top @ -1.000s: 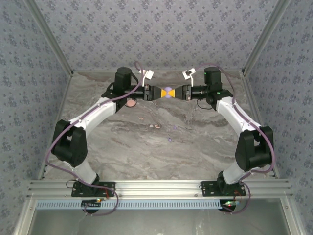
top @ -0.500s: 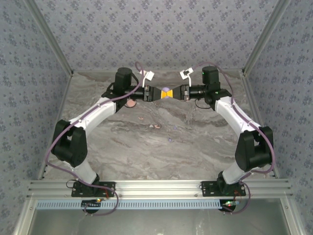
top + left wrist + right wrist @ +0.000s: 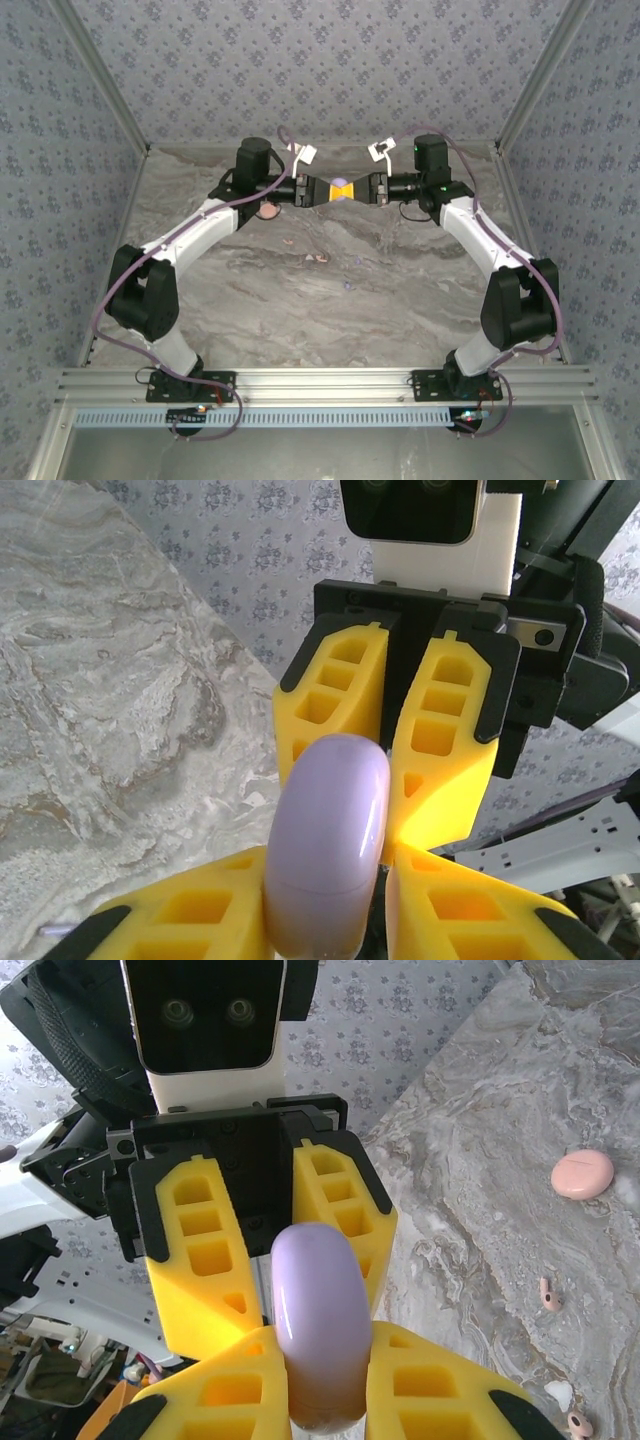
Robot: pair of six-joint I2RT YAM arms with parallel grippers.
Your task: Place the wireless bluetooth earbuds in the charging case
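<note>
Shifted right claw (image 3: 351,189) in against left claw (image 3: 333,189) since a second ago; right clamped on lilac charging case (image 3: 325,850), left still closing around it; earbuds (image 3: 320,258) on desk (image 3: 400,290), well apart.

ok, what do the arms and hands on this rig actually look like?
Left arm and right arm: white link shells, black joint housings, a purple cable looping along each. Left hand and right hand: two yellow wedge fingers with rectangular cut-out pockets, on black mounts, with a white camera block above.
</note>
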